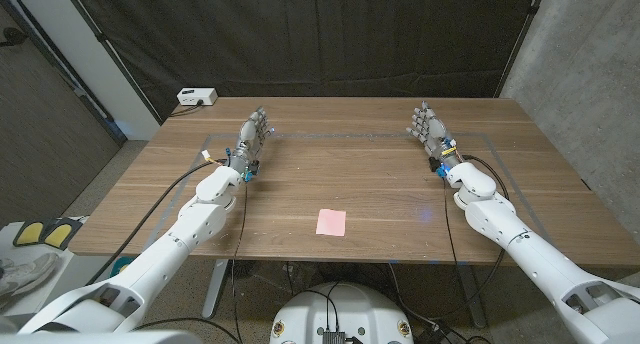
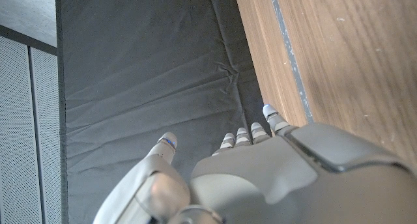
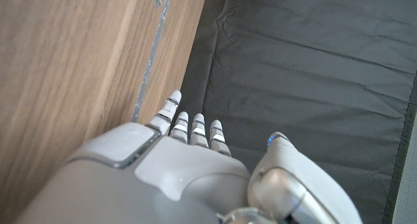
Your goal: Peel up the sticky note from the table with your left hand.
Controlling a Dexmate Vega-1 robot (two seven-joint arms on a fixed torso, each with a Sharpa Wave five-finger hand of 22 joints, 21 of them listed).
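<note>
A pink square sticky note [image 1: 331, 222] lies on the wooden table [image 1: 380, 184] near its front edge, about midway across. My left hand [image 1: 256, 136] is far from it, at the back left of the table, fingers stretched out and apart, holding nothing. My right hand [image 1: 428, 127] mirrors it at the back right, also with fingers extended and nothing in them. The left wrist view has my left hand [image 2: 260, 178] from behind, its fingers reaching toward the black curtain. My right hand [image 3: 182, 172] appears the same way in the right wrist view.
A strip of grey tape [image 1: 340, 135] outlines a rectangle on the table. A small white box [image 1: 196, 96] sits on the back left corner. A black curtain [image 1: 310, 34] hangs behind the table. Cables [image 1: 170, 199] run along both arms.
</note>
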